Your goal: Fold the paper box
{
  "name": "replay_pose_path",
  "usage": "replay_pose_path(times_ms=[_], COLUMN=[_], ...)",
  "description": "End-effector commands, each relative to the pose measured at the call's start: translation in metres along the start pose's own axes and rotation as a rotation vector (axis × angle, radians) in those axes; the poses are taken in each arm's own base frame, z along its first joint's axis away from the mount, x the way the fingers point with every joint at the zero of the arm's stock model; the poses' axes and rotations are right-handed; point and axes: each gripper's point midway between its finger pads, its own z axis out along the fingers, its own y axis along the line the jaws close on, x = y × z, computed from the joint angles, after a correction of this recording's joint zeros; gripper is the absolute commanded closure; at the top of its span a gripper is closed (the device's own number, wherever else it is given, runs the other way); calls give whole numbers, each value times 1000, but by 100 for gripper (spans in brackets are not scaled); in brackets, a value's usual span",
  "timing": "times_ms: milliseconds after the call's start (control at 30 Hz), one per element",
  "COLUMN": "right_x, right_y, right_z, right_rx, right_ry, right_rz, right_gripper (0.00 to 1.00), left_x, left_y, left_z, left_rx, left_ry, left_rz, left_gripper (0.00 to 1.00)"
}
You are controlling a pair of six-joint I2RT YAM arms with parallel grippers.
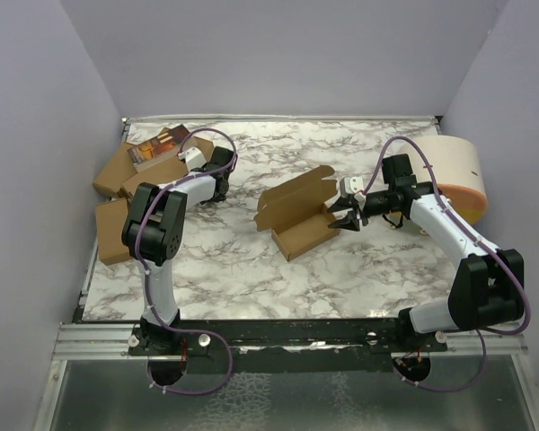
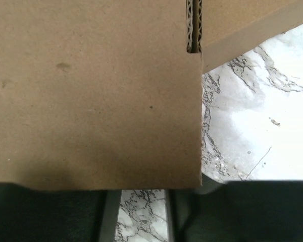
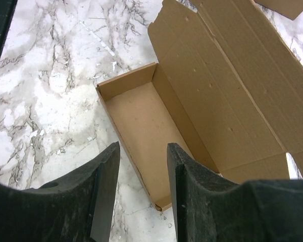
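Note:
The paper box (image 1: 296, 214) lies mid-table as a brown carton tray with its long lid flap raised behind it. In the right wrist view the paper box (image 3: 141, 121) shows its bare inside floor and the lid leaning away to the right. My right gripper (image 1: 345, 215) hovers at the box's right end. It (image 3: 143, 148) is open, its fingers standing either side of the near wall's corner without touching it. My left gripper (image 1: 191, 160) is far off at the back left, open (image 2: 141, 194), its fingertips hidden under a flat brown sheet (image 2: 91, 91).
A heap of brown cartons (image 1: 126, 180) lies at the back left, spilling over the table's left edge, one with an orange printed face (image 1: 157, 144). A large white cylinder with an orange rim (image 1: 458, 171) lies at the back right behind the right arm. Grey walls enclose the table.

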Motion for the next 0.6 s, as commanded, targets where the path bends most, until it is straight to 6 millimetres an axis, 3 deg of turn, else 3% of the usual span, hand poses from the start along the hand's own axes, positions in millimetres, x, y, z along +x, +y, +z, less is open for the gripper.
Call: replay_pose_path(times_ms=[0, 267, 567], right_x=[-4, -3, -6], right_y=[1, 1, 3], right_z=[0, 0, 0], right_rx=[-9, -9, -15], right_ry=[-30, -30, -44], right_rz=[-2, -4, -6], right_gripper=[57, 57, 57], left_x=[0, 1, -4], left_y=[4, 6, 14], left_z=[4, -13, -73], left_rx=[-21, 48, 321], left_ry=[-1, 22, -2], left_rz=[5, -13, -22], left_gripper=[72, 86, 88])
